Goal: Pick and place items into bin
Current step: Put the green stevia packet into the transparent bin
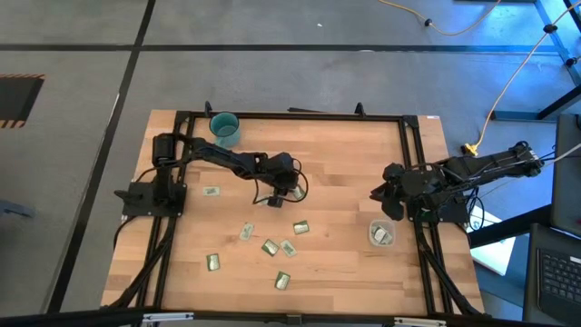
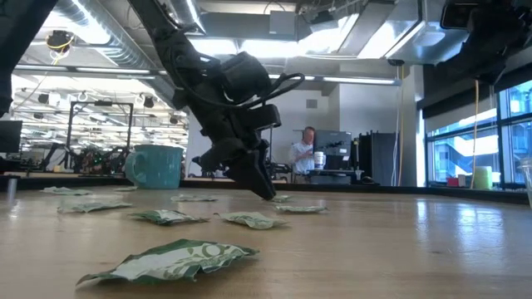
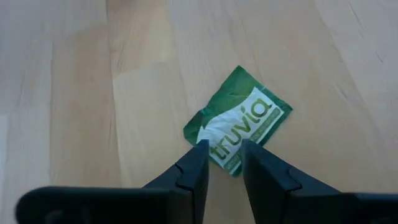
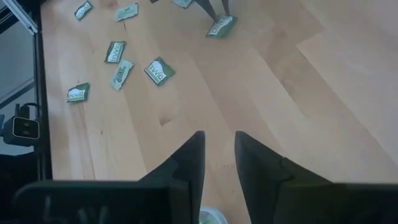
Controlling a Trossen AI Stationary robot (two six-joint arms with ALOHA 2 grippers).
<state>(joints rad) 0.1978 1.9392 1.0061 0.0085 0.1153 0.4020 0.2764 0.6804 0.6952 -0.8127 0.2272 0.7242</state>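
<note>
Left gripper [image 3: 222, 163]: lowered to the tabletop [image 1: 345, 173] near its middle, fingers [image 3: 196, 168] drawn close together with only a narrow gap, their tips at the near edge of a green-and-white packet [image 3: 239, 127] printed "truvia". The packet lies flat on the wood, tilted diagonally, one corner running in between the fingertips. In the low view the gripper [image 2: 264, 187] points steeply downward, its tip at the surface; the forearm rises from it up and back, with a cable looped at the wrist. In the high view the left arm reaches from its base at the left edge of the tabletop across to the centre, where the gripper [image 1: 275, 198] meets the packet [image 1: 273, 202].

Other packets: eight more lie loose on the tabletop, one [image 1: 211, 192] apart to the left, the others [image 1: 270, 246] in a scattered group beside and in front of the left gripper.

Bin [image 1: 380, 234]: a clear container near the right edge of the tabletop, with packets inside.

Right gripper [image 4: 219, 163]: fingers apart, empty, held above bare wood; the right arm is folded at the right edge, its gripper [image 1: 379, 193] just behind the bin.

Teal mug [image 1: 224, 128]: upright at the far left corner region, well apart from both grippers.
</note>
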